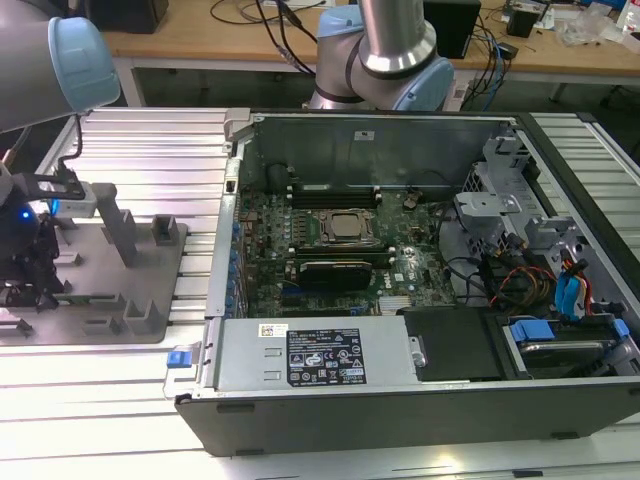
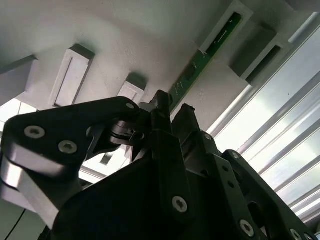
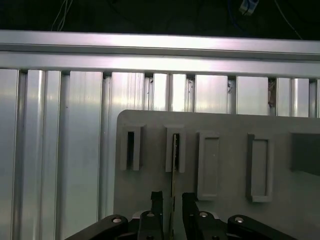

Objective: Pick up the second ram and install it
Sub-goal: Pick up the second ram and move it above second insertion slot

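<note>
Gripper (image 3: 172,197) is down at the grey fixture plate (image 3: 225,122), at the exterior view's left, well apart from the PC case (image 1: 400,410). Both wrist views show its fingers (image 3: 156,199) parted, one on each side of the ram (image 3: 173,177), with a sliver of gap either side, so it has no grip. The ram (image 2: 202,60) stands on edge, green, its far end sitting in a slotted block (image 3: 181,150) on the plate. The ribbed aluminium table (image 3: 60,150) lies beyond.
</note>
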Action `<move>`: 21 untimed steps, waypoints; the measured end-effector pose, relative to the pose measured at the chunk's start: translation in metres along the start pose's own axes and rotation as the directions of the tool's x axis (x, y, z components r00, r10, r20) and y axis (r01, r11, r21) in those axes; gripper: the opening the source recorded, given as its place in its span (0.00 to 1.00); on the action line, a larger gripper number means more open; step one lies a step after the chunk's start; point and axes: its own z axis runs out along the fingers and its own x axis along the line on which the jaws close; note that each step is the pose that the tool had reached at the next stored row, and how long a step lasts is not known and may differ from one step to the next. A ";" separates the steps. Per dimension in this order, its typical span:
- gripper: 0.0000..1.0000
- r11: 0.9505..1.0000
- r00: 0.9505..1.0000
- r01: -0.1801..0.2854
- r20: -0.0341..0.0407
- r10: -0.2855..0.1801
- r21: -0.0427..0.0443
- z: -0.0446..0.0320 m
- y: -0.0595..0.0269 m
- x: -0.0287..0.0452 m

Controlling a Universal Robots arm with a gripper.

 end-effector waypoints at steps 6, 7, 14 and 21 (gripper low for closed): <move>0.28 1.000 1.000 0.000 0.000 0.000 0.000 -0.0016 0.0001 0.0000; 0.28 1.000 1.000 0.000 0.000 0.000 0.000 -0.0016 0.0001 0.0000; 0.10 1.000 1.000 0.000 0.000 0.000 0.000 -0.0017 0.0001 0.0000; 0.09 1.000 1.000 -0.023 0.001 0.023 0.000 -0.0018 0.0001 0.0000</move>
